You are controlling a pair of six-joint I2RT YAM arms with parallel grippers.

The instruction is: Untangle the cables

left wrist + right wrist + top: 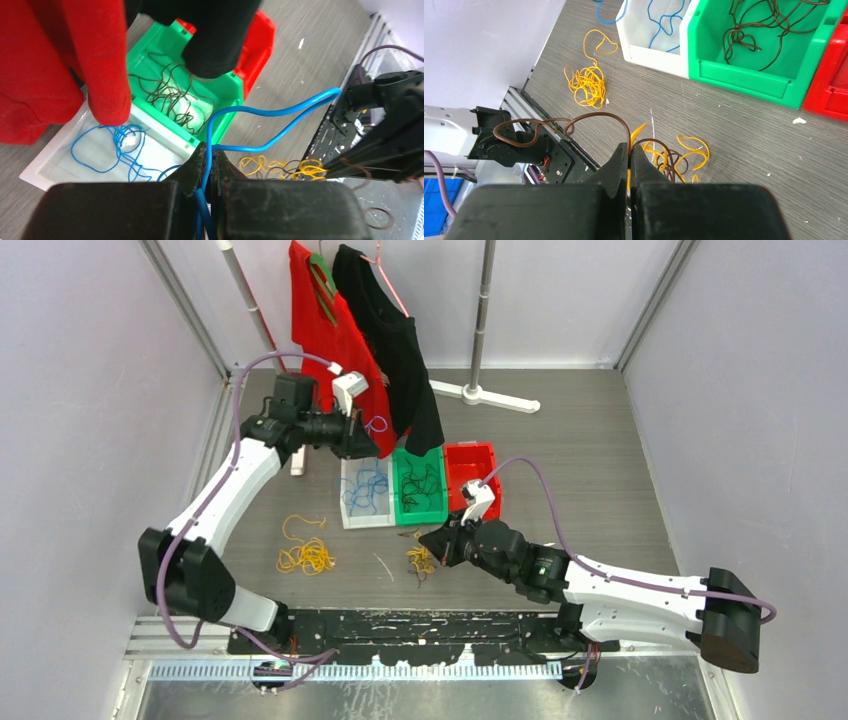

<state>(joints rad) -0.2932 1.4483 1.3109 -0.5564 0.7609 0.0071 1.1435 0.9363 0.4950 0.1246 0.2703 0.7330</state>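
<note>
Pinching a blue cable point(240, 147), left gripper point(209, 153) closed, red shirt point(95, 60) hiding part of white bin point(37, 172), right gripper point(629, 148) clamped on brown cable point(596, 114)

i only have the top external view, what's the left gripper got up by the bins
Observer: The left gripper is shut on a thin blue cable, which loops out past its fingertips.
Operator: and the right one, is it on anything
Observer: The right gripper is shut on a thin brown cable with the mixed yellow and brown bunch hanging from the gripper above the table.
</note>
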